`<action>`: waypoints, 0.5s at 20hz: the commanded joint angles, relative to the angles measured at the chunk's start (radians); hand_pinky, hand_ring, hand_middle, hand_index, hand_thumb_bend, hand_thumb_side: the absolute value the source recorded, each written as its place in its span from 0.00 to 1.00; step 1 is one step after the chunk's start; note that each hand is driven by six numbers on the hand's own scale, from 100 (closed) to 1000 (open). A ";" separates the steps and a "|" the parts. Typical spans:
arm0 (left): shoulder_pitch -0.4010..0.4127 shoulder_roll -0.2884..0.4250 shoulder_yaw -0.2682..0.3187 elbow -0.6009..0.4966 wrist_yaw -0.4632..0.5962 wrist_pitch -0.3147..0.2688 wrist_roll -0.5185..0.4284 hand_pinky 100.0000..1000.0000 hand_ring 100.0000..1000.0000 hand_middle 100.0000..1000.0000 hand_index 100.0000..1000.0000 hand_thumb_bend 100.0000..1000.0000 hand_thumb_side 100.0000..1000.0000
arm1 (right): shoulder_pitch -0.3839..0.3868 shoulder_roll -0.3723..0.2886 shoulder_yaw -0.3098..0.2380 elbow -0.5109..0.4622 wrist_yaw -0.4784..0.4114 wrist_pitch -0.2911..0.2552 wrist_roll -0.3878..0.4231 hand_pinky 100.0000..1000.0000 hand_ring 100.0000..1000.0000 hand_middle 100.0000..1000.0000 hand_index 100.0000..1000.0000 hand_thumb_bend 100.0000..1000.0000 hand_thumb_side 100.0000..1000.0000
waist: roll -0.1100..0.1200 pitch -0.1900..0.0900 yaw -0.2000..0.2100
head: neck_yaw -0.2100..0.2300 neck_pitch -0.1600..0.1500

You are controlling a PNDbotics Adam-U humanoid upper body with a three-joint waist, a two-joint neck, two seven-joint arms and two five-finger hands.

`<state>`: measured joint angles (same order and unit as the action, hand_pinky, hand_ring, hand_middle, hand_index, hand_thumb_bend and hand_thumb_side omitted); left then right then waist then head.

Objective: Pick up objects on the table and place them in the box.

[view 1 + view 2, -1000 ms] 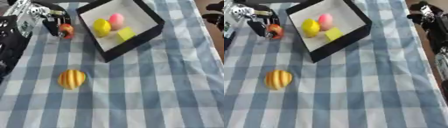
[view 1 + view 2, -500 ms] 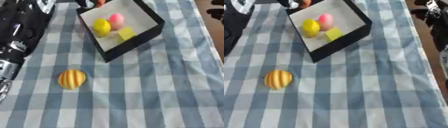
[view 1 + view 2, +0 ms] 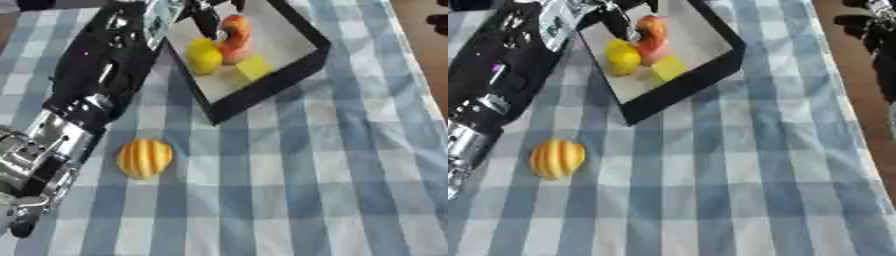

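My left arm reaches from the lower left up to the black box (image 3: pixel 262 95) with a white floor. My left hand (image 3: pixel 208 20) is over the box's far part, fingers curled on a red-orange fruit (image 3: pixel 236 29) just above the things inside. In the box lie a yellow lemon-like fruit (image 3: pixel 203 56), a pink ball (image 3: pixel 234 51) and a flat yellow piece (image 3: pixel 254 67). A striped yellow-orange fruit (image 3: pixel 144 158) lies on the cloth, in front of the box and left of it. My right hand (image 3: pixel 866 24) shows dark at the top right edge.
A blue and white checked cloth (image 3: pixel 306 190) covers the table. A brown strip (image 3: pixel 855 85) runs along the table's right side. My left forearm (image 3: pixel 96 95) lies across the cloth left of the box and close beside the striped fruit.
My left hand has carried the red-orange fruit from the cloth left of the box to over the box. The camera has stayed practically still. The striped fruit stayed put.
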<state>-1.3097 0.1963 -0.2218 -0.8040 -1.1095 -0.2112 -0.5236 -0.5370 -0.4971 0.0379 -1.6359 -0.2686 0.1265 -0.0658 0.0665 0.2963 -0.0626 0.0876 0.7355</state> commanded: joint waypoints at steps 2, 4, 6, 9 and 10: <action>-0.015 0.012 0.020 -0.013 -0.031 0.003 0.030 0.78 0.80 0.75 0.86 0.59 0.22 | -0.016 -0.016 -0.004 -0.012 0.001 0.003 -0.004 0.91 0.77 0.79 0.74 0.00 0.73 | 0.007 -0.052 -0.001 | 0.001 -0.006; -0.015 0.024 0.028 -0.035 -0.021 0.012 0.043 0.78 0.80 0.76 0.86 0.59 0.23 | -0.013 -0.018 -0.006 -0.011 0.001 0.004 -0.007 0.91 0.77 0.79 0.74 0.00 0.73 | 0.008 -0.054 0.002 | -0.002 -0.004; -0.015 0.044 0.028 -0.071 0.006 0.015 0.048 0.78 0.80 0.75 0.86 0.58 0.23 | -0.009 -0.022 -0.007 -0.011 0.002 0.003 -0.008 0.91 0.77 0.79 0.74 0.00 0.73 | 0.009 -0.056 0.007 | -0.007 -0.001; -0.001 0.097 0.010 -0.160 0.112 0.002 0.039 0.74 0.77 0.72 0.84 0.53 0.21 | -0.001 -0.031 -0.010 -0.010 0.005 0.002 -0.011 0.91 0.77 0.79 0.74 0.00 0.73 | 0.012 -0.058 0.017 | -0.021 0.004; 0.009 0.126 0.000 -0.191 0.182 -0.002 0.029 0.72 0.76 0.71 0.83 0.53 0.22 | 0.003 -0.035 -0.012 -0.010 0.006 0.001 -0.012 0.91 0.77 0.79 0.74 0.00 0.73 | 0.013 -0.059 0.021 | -0.028 0.005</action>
<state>-1.2833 0.2728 -0.2194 -0.9479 -0.9764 -0.2073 -0.4919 -0.5232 -0.5000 0.0370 -1.6356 -0.2678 0.1293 -0.0736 0.0735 0.2964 -0.0417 0.0666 0.7366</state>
